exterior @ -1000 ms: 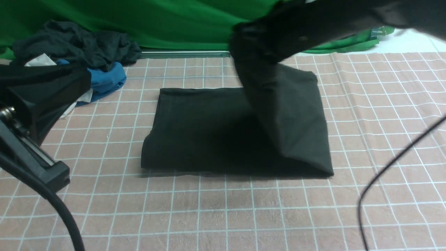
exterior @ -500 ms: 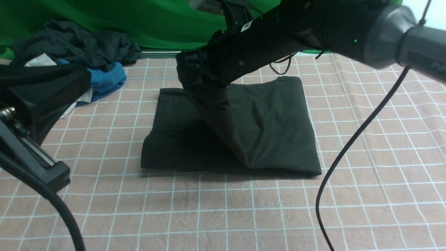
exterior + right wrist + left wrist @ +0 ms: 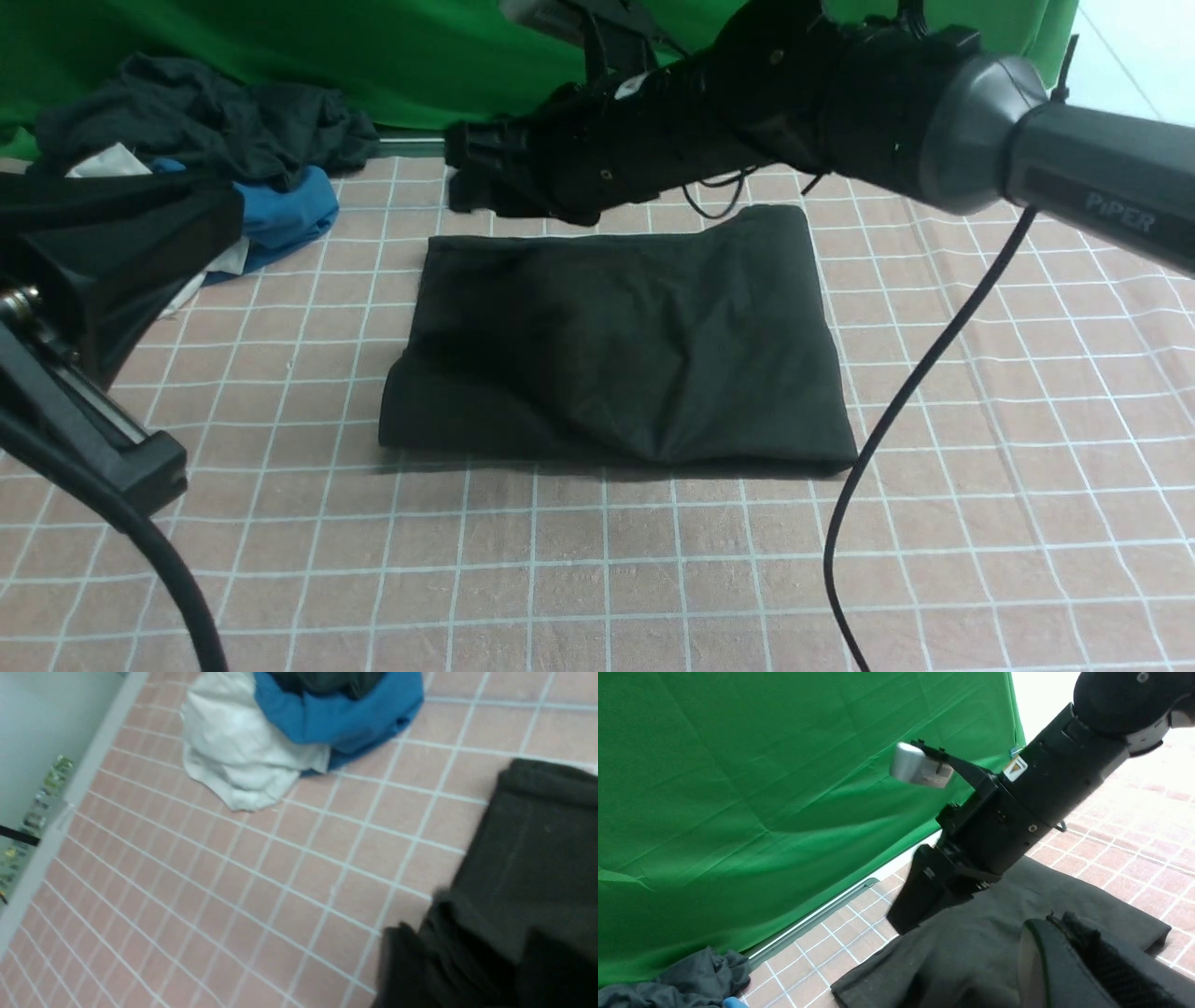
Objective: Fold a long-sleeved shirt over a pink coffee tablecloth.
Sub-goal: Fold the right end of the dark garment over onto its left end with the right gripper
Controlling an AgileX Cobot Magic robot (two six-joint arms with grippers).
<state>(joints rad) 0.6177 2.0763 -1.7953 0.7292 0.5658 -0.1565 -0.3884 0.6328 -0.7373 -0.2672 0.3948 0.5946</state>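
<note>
Folded long-sleeved shirt point(image 3: 616, 350) (flat) on pink coffee tablecloth point(image 3: 597, 569)

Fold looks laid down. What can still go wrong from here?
1. The right gripper hangs just past the shirt's far left corner; a low pull-back might snag the top layer and undo the fold.
2. The right arm's cable dangles by the shirt's right edge and may drag it.
3. The top layer lies skewed and rumpled near the front, so another fold could turn out uneven.
</note>
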